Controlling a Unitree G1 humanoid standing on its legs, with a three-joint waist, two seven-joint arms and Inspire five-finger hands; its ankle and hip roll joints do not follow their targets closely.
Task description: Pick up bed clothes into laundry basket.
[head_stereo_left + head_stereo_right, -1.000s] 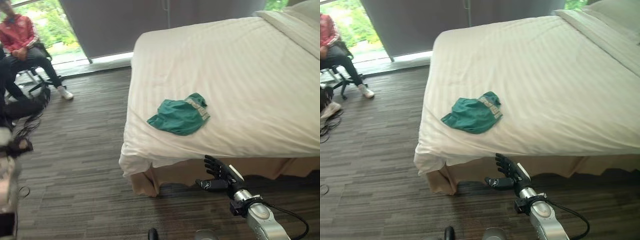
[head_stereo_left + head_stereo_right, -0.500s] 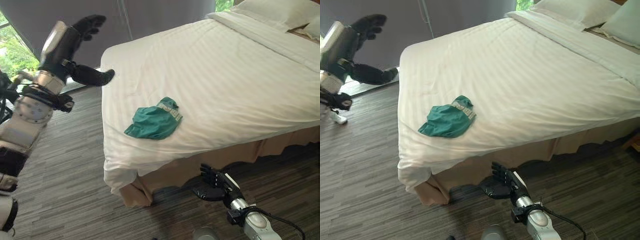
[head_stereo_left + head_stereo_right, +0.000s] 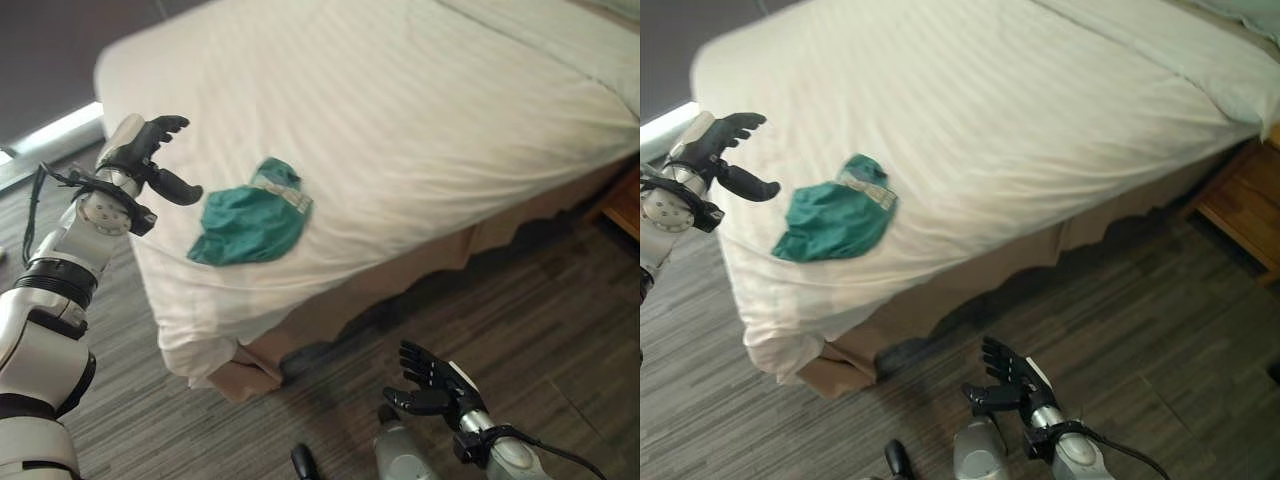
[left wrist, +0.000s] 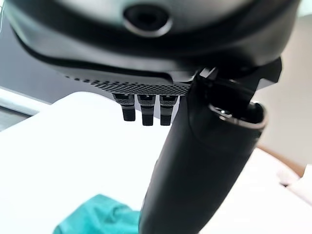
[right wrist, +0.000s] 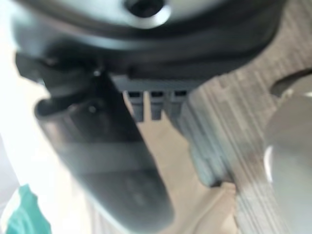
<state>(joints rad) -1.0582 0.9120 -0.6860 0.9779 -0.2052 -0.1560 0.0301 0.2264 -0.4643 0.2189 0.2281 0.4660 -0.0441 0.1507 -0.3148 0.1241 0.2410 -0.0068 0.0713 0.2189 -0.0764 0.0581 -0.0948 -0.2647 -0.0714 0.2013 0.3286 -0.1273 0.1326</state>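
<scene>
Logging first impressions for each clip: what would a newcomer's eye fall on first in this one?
The green garment stands out, crumpled on the white bed near its corner. Just beside it the left hand hovers open above the bed's edge, touching nothing. The right hand hangs low over the dark striped floor, also open.

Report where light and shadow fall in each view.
Left eye view: the bed is evenly bright, the green garment casts hardly any shadow, and a dark shadow lies on the floor under the bed's edge. Left wrist view: the left robot hand shows dark against the bright sheet. Right eye view: the right robot hand hangs over the dimmer floor.
</scene>
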